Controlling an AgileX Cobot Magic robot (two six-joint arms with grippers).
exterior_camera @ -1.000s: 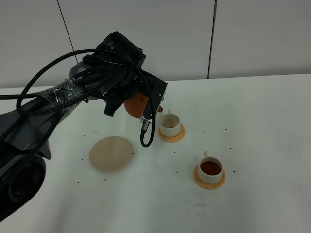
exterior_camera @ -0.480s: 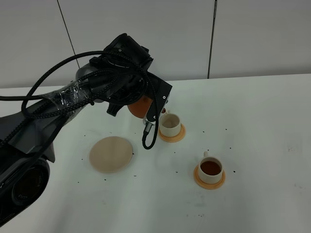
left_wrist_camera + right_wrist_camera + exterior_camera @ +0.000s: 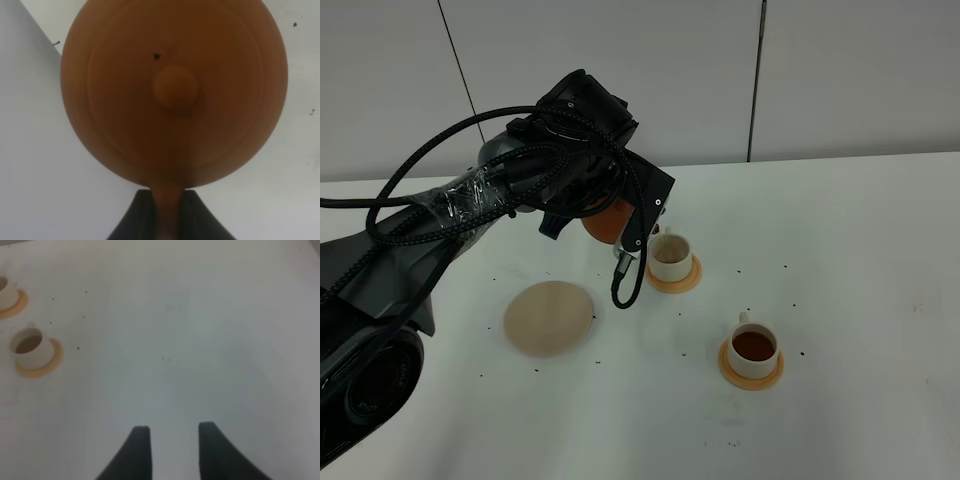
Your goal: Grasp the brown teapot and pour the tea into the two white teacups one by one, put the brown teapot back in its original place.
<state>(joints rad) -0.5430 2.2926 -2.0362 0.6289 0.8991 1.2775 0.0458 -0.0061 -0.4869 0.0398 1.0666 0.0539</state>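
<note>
The brown teapot [image 3: 605, 220] hangs in the air, mostly hidden behind my left arm, just left of the far white teacup [image 3: 670, 256] on its orange coaster [image 3: 675, 277]. In the left wrist view the teapot [image 3: 175, 90] fills the frame, lid knob toward the camera, and my left gripper [image 3: 167, 212] is shut on its handle. The near white teacup [image 3: 754, 346] holds dark tea on its orange coaster [image 3: 751, 372]. It also shows in the right wrist view [image 3: 30, 346]. The beige round coaster [image 3: 549, 317] lies bare at the left. My right gripper [image 3: 170, 440] is open and empty over bare table.
The white table [image 3: 860, 260] carries small dark specks around the cups. A black cable loop [image 3: 625, 285] hangs from my left arm between the beige coaster and the far cup. A pale wall stands behind the table.
My left arm has shifted slightly right with the teapot, bringing it closer to the far cup. Cups and coasters have not moved.
</note>
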